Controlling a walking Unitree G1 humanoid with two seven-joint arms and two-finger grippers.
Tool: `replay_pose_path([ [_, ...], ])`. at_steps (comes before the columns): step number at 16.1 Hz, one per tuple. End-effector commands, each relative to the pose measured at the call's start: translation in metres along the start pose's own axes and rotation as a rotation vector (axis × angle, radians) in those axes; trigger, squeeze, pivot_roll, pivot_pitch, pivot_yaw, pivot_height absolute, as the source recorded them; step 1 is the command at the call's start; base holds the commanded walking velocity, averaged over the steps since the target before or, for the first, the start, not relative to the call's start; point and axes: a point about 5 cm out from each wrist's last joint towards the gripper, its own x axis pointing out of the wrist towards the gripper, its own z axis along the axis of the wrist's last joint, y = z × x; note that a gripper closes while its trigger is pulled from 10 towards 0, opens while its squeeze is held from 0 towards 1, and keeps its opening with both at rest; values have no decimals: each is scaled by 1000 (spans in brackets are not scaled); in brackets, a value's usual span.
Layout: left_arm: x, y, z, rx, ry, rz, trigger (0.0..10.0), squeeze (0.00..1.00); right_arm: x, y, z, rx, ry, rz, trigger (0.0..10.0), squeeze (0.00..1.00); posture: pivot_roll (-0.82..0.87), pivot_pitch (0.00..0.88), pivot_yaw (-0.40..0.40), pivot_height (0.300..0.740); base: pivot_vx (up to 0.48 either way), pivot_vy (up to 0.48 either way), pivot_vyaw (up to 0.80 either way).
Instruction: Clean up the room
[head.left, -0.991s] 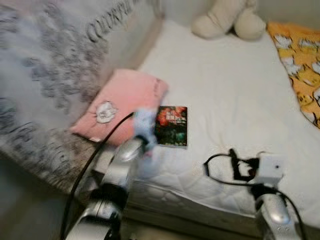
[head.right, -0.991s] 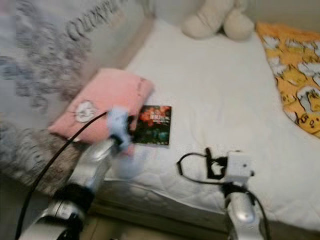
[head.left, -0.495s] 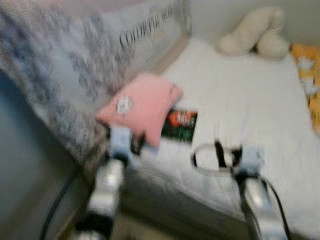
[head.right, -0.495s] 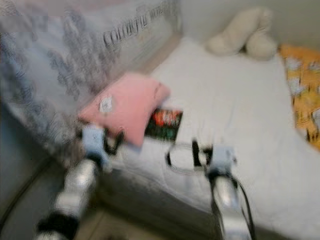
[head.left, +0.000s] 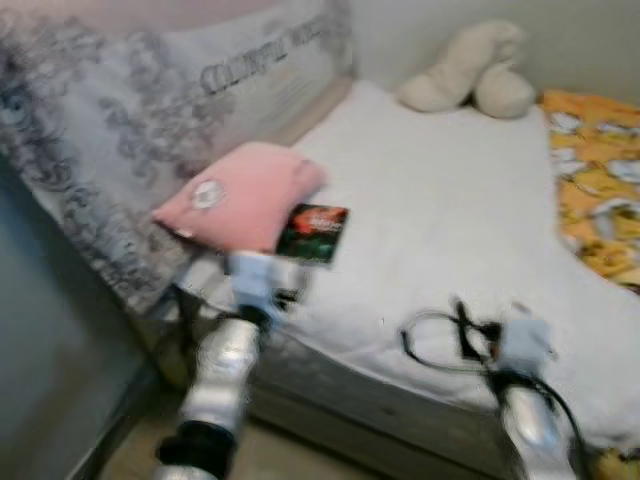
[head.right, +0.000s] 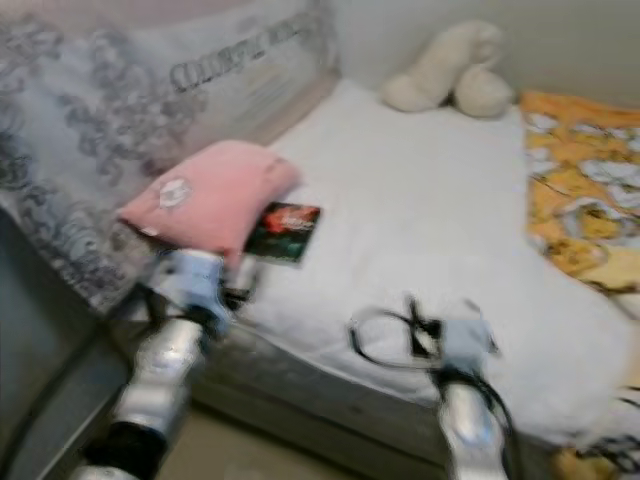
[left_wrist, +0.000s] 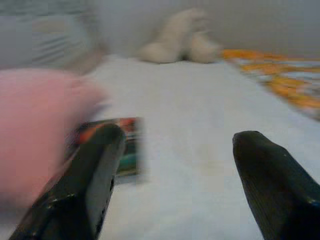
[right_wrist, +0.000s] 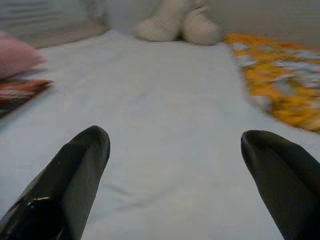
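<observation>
I see a white mattress (head.left: 450, 210) with a cream plush toy (head.left: 465, 70) at its far end, an orange patterned blanket (head.left: 595, 190) along its right side, and a grey patterned headboard cushion (head.left: 120, 130) on its left.

**Cloth bed, glossy book, metal arms**

The mattress (head.left: 450, 210) wears smooth matt white cloth. The pink pillow (head.left: 245, 192) is soft fabric; the book (head.left: 313, 233) has a glossy printed paper cover. The cream plush toy (head.left: 468, 70) looks fuzzy. The orange blanket (head.left: 595, 200) is printed cloth. Both arms show brushed silver metal.
</observation>
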Motion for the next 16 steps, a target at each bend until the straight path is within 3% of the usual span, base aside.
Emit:
replay_pose_path([
  [1, 1, 7, 4, 32, -5, 0, 10000, 1000, 3, 7, 6, -4, -33, 19, 10000, 1000, 97, 0, 34, 740, 0, -424, -413],
  [4, 4, 5, -1, -18, 32, -28, 10000, 1000, 5, 5, 2, -2, -10, -1, 10000, 1000, 88, 0, 30, 740, 264, -396, -790],
  [5, 6, 8, -4, -1, 59, -1, 10000, 584, 6, 4, 1, -6, -10, 0, 10000, 1000, 85, 0, 28, 740, 255, 0, -775],
  [6, 7, 11, -6, 34, 80, 31, 10000, 0, 7, 5, 2, -9, -11, 2, 10000, 1000, 84, 0, 28, 740, 0, 0, -775],
  [7, 7, 19, -11, 95, 124, 99, 10000, 0, 10, 5, 2, -4, -12, 2, 10000, 1000, 81, 0, 32, 740, 0, 0, -763],
  [8, 5, 25, -15, 75, 145, 126, 10000, 0, 17, 8, 5, 32, -18, 11, 10000, 1000, 74, 0, 48, 740, 0, 0, -756],
  [11, 5, 19, -11, 82, 109, 86, 10000, 0, 20, 7, 6, 38, -19, 0, 10000, 1000, 80, 0, 48, 740, 0, 0, -746],
  [12, 6, 19, -10, 90, 104, 85, 10000, 0, 18, 8, 3, 34, -13, 5, 10000, 188, 79, 0, 45, 740, 0, 0, -738],
  [13, 6, 19, -11, 84, 105, 91, 10000, 0, 17, 9, 2, 29, -8, 9, 10000, 0, 75, 0, 40, 740, 0, 0, -738],
  [16, 9, 13, -11, 79, 97, 65, 10000, 0, 16, 10, 0, 29, 0, 26, 10000, 0, 64, 0, 38, 740, 0, 0, -733],
])
